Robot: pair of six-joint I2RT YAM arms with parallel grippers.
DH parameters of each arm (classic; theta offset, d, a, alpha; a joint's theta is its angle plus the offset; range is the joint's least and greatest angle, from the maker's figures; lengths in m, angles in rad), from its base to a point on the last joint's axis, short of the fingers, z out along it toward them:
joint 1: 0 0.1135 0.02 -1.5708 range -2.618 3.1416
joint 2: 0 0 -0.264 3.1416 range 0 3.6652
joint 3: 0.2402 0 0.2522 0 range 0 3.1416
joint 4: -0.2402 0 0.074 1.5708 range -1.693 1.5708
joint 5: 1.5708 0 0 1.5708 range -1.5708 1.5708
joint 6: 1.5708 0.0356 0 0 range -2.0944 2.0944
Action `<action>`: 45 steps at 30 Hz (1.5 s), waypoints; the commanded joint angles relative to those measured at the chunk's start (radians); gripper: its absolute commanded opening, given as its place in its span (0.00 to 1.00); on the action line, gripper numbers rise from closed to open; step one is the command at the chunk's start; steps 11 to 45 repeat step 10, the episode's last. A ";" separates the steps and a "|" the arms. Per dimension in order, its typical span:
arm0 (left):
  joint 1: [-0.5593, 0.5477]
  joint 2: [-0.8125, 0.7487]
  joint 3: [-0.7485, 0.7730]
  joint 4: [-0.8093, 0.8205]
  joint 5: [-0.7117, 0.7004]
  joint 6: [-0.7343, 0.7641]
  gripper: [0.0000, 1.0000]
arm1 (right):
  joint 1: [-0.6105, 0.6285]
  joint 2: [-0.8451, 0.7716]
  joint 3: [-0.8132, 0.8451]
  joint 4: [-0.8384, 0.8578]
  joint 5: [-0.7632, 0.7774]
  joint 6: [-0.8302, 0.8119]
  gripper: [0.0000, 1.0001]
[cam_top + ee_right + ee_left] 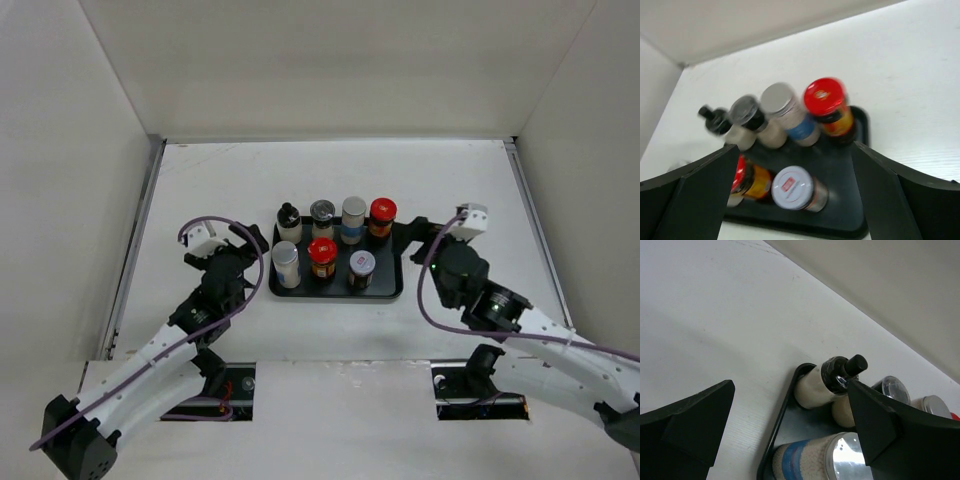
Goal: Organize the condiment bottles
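since the condiment bottles [322, 252] stand upright, all point up.

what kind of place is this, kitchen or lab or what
Likely a robot test bench, not a kitchen: a white table boxed in by white walls, a left arm and a right arm bolted at its near edge, and condiment bottles staged on a black tray.

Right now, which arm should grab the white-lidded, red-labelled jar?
Right: the open right gripper sits right of the tray, nearest the jar; the left gripper is on its far side.
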 commanded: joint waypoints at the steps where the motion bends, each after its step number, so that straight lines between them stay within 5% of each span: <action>1: -0.008 -0.015 0.073 -0.107 0.052 -0.010 1.00 | -0.090 -0.101 -0.044 -0.101 0.050 0.034 1.00; 9: -0.005 -0.017 0.141 -0.218 0.046 -0.004 1.00 | -0.231 -0.153 -0.141 -0.067 -0.036 0.091 1.00; 45: -0.002 -0.009 0.151 -0.229 0.044 -0.002 1.00 | -0.233 -0.149 -0.151 -0.052 -0.044 0.093 1.00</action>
